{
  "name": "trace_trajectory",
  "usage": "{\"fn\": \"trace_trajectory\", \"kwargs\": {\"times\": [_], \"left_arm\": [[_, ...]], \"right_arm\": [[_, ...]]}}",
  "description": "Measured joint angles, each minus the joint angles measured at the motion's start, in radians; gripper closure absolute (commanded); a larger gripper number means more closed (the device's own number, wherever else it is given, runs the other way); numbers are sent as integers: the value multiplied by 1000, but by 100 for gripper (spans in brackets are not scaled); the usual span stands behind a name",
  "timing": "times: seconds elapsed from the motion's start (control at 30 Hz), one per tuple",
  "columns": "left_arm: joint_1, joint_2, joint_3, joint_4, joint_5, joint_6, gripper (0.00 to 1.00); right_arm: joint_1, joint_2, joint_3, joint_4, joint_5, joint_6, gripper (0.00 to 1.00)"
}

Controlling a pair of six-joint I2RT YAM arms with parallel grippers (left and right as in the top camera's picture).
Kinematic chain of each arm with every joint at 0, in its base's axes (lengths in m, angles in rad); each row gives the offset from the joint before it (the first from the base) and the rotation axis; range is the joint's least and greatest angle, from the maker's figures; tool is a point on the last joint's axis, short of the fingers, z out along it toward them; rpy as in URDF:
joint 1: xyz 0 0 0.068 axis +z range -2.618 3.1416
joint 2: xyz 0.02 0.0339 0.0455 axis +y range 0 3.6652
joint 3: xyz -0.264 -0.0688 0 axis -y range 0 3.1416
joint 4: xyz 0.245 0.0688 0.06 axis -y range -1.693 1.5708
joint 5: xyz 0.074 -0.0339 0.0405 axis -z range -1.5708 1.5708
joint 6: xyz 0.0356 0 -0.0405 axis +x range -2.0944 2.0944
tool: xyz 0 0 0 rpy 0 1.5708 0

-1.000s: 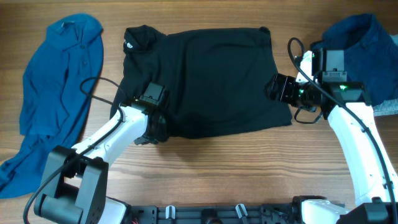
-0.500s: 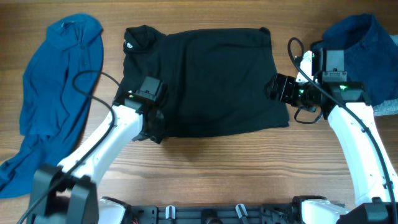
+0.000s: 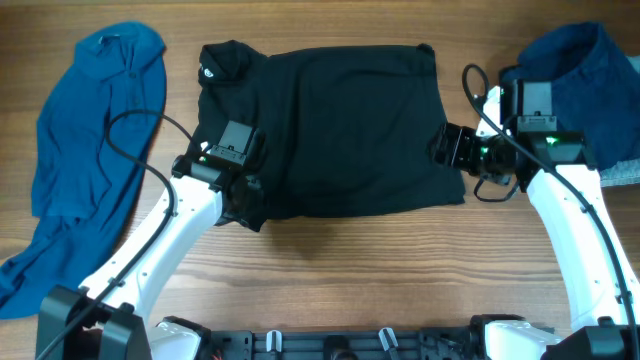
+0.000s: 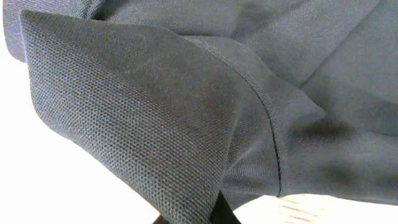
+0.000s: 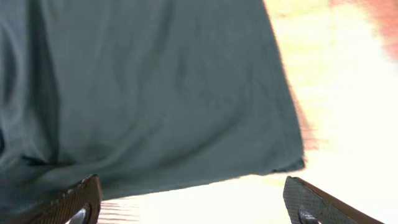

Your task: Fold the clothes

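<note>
Closest in, our left pincer (image 4: 189, 216) is pressed together on a fold of the black top (image 4: 155, 112). It lifts that flap clear of the bench (image 4: 311, 210), and we judge this is so the side can be carried over the body of the garment. Our right pincer (image 5: 189, 202) is spread and grips nothing. The top's opposite edge lies just ahead of its fingers (image 5: 78, 198), seemingly so it can take that corner or steady the cloth. The rest of the top lies flat between the two pincers. Well apart on the outer side of the left pincer, the bright blue shirt (image 3: 85, 150) sprawls, waiting its turn. Just behind the right pincer sits the navy heap (image 3: 590, 80). We count two pincers, one black top, one blue shirt and one navy heap, but we cannot count the pieces in that heap.
</note>
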Motion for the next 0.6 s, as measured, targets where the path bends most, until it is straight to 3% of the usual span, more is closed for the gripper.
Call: {"fn": "trace_trajectory", "kwargs": {"times": [0.1, 0.27, 0.6], "left_arm": [[0, -5, 0, 5, 0, 0, 96], [0, -7, 0, 22, 0, 0, 96], [0, -7, 0, 31, 0, 0, 96]], "right_arm": [[0, 6, -23, -5, 43, 22, 7], [0, 67, -102, 32, 83, 44, 19], [0, 184, -174, 72, 157, 93, 21]]}}
